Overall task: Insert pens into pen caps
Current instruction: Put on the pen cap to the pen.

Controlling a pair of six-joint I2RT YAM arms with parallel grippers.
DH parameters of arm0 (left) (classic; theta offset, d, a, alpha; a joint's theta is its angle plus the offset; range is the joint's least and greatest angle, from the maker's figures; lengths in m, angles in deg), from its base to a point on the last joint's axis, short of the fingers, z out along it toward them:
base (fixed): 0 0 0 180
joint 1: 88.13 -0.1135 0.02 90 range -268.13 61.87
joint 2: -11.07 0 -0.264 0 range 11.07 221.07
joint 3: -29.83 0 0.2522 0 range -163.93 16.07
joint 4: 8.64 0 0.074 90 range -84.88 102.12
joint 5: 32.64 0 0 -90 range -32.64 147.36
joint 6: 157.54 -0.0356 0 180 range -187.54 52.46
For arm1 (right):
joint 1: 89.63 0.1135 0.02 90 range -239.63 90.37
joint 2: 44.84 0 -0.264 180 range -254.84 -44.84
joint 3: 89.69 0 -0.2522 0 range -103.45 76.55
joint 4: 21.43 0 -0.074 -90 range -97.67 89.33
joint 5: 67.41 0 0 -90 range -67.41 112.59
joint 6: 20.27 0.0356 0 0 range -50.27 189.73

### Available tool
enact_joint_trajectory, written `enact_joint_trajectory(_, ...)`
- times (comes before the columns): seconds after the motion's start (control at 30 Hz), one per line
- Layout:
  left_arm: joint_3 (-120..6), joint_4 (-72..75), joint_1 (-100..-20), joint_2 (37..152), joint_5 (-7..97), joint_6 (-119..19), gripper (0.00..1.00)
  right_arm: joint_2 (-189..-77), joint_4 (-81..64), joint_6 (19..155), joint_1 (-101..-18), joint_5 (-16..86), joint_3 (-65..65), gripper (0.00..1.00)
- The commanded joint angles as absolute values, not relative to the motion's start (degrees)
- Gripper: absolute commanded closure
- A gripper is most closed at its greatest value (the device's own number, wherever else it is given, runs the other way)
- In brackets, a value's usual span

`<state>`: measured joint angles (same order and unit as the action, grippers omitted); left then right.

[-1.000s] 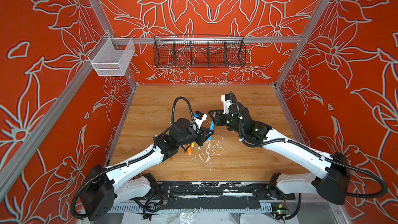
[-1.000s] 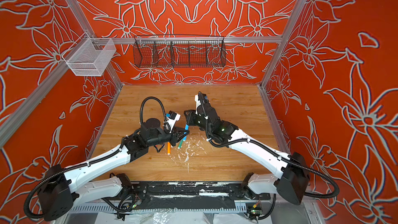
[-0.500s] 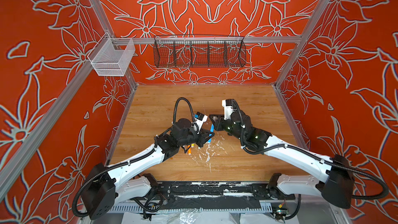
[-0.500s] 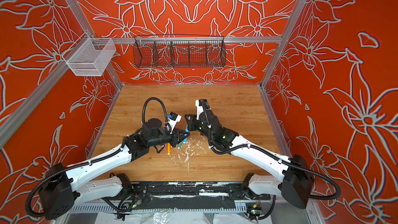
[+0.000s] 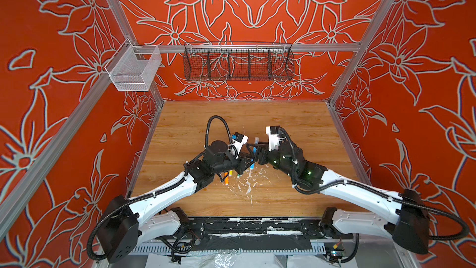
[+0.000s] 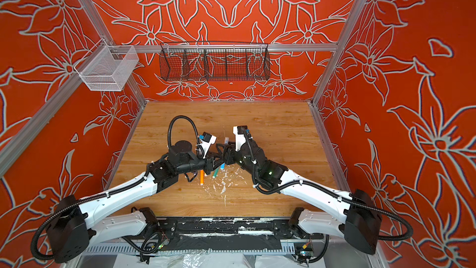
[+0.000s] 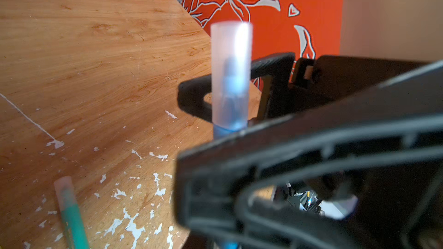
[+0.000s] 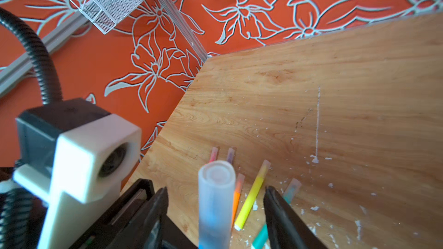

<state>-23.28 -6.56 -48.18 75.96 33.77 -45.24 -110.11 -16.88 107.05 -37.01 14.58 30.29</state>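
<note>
Since the blue pen (image 7: 223,132) already wears its translucent cap (image 7: 231,73), with the tip showing dimly inside, the step in hand looks like the release after the push. Whether the cap is seated to its stop I cannot tell, though in the left wrist view its lower rim meets the blue barrel with no gap.

To do this well, the right jaws should draw straight back from the blue pen. They should keep even clearance on both sides so that neither finger brushes the cap and tips or loosens it. The left jaws should hold firm meanwhile, then lay the blue pen down.

The left jaws are pressed together on the blue pen's barrel just below the cap, holding it cap end up above the tabletop (image 7: 96,68). The right jaws stand spread, one finger on each side of the cap, touching neither it nor the barrel.

On the tabletop just beside and beyond the blue pen lie the pink pen (image 8: 214,154), purple pen (image 8: 230,154), orange pen (image 8: 236,198), yellow pen (image 8: 251,200) and green pen (image 8: 260,237). Each appears capped, so this is likely the last.
</note>
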Motion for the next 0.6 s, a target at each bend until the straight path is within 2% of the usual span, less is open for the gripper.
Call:
enact_joint_trajectory(0.0, -23.0, -8.7, -48.5, 74.7, 33.7, -45.9, 1.0, -107.5, -11.0, 105.7, -37.0, 9.1, 26.3, 0.32)
enact_joint_trajectory(0.23, -23.0, -8.6, -48.5, 74.7, 33.7, -46.6, 1.0, -108.3, -3.1, 105.8, -37.2, 4.9, 19.0, 0.33)
enact_joint_trajectory(0.57, -22.8, -8.5, -48.5, 73.7, 33.7, -46.9, 1.0, -114.7, 0.1, 109.4, -37.2, 5.7, 14.3, 0.5)
